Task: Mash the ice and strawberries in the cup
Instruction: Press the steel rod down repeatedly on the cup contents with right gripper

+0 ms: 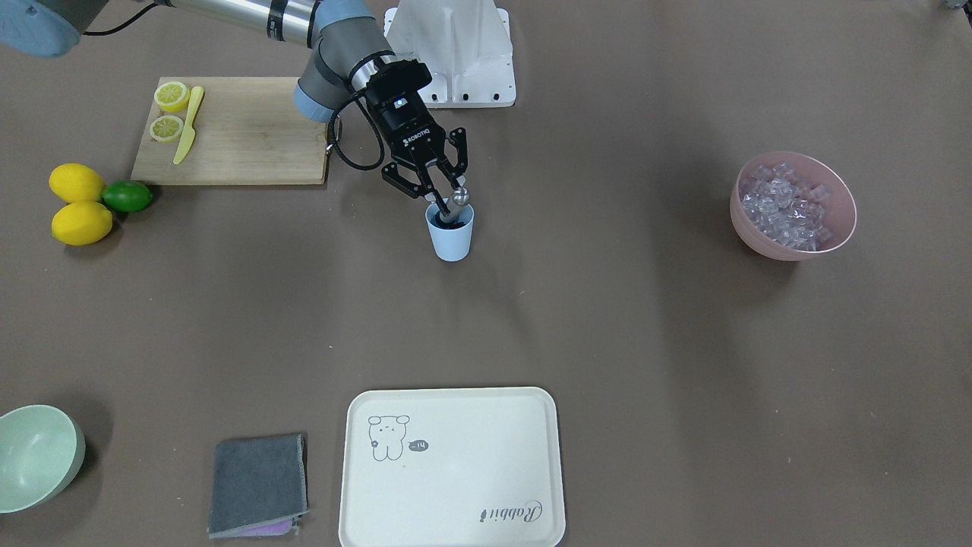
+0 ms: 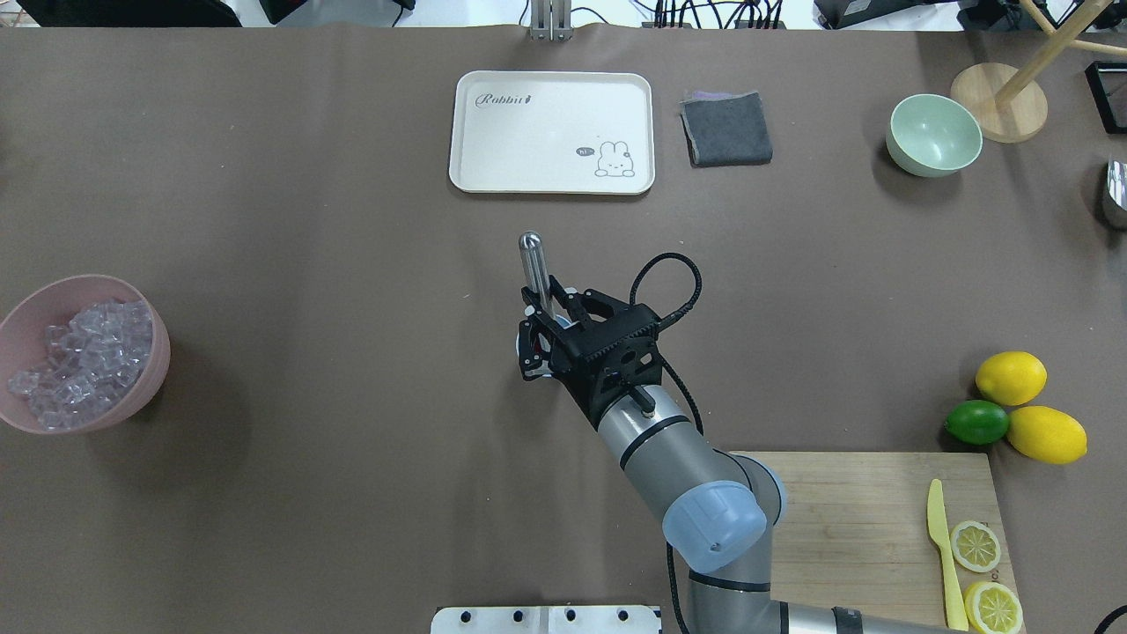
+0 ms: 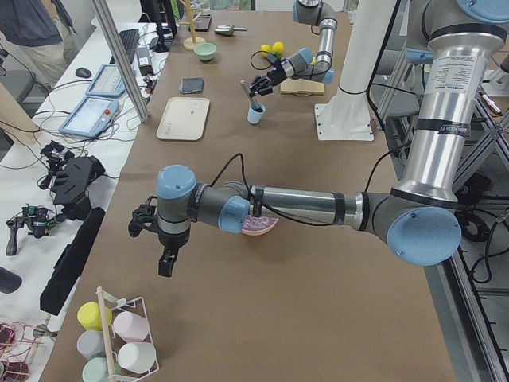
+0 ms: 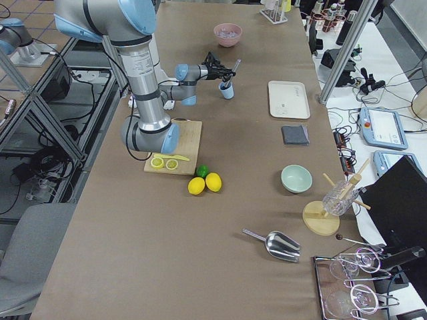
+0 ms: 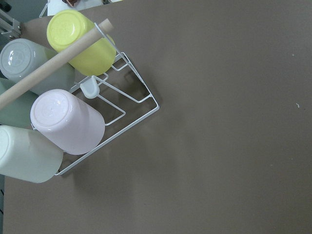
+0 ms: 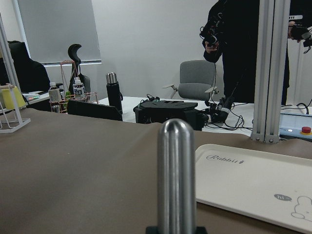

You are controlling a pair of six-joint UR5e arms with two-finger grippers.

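Note:
The pale blue cup (image 1: 452, 237) stands mid-table. My right gripper (image 1: 439, 187) hovers just over its mouth, shut on a steel muddler (image 1: 457, 202) whose lower end is inside the cup. In the overhead view the gripper (image 2: 546, 310) covers the cup and the muddler (image 2: 532, 262) sticks out forward; the right wrist view shows its rounded top (image 6: 176, 170). What lies in the cup is hidden; no strawberry shows. Ice (image 1: 786, 203) fills a pink bowl (image 1: 765, 247). My left gripper (image 3: 143, 221) hangs at the table's left end; it is open.
A cutting board (image 1: 243, 137) carries lemon halves and a yellow knife (image 1: 187, 137). Two lemons and a lime (image 1: 127, 196) lie beside it. A white tray (image 1: 452, 467), grey cloth (image 1: 258, 482) and green bowl (image 1: 34, 456) sit at the far edge. A cup rack (image 5: 63, 112) lies under the left wrist.

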